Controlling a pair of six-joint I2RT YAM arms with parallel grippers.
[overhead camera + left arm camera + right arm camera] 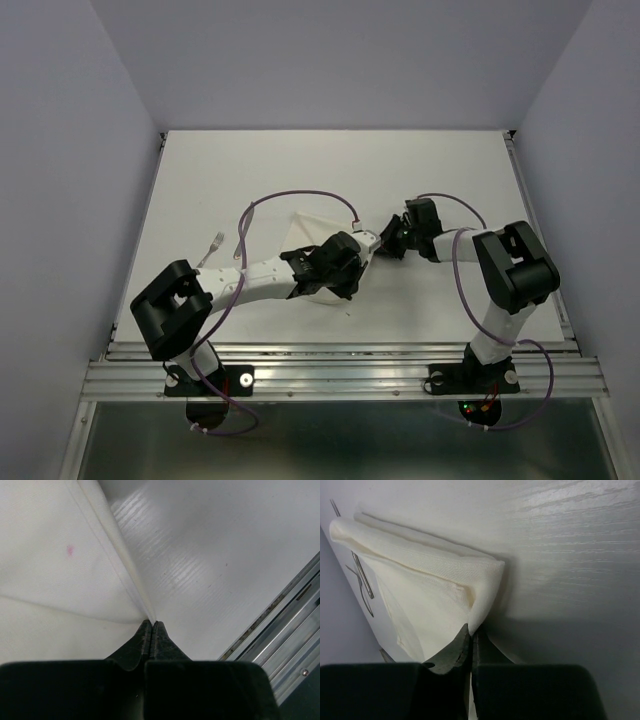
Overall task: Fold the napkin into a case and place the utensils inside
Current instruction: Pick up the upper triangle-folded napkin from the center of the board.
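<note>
From the overhead feed I see a white table [450, 180] boxed in by plain pale walls [350, 60] at the back and both sides. A metal rail [350, 380] runs along the near edge where the arms are bolted. Up close the tabletop [200, 555] shows fine parallel ribbing with a dull sheen, and the rail [280, 635] cuts across the lower right of the left wrist view.

The napkin [318, 230] lies near the table's middle, almost the same white as the surface. Both arms reach in and meet at its right end. My left gripper [151, 625] has its jaws pressed together on the napkin [60, 580], right where a raised fold line runs into the tips. A small pink spot [70, 550] marks the cloth. My right gripper [471, 632] is pinched on a corner of the napkin [430, 595], lifting the layered edge off the table [570, 555].

The fork [211, 247] lies left of the napkin, apart from it. In the right wrist view the utensils [362, 580] show beyond the cloth's far edge.
</note>
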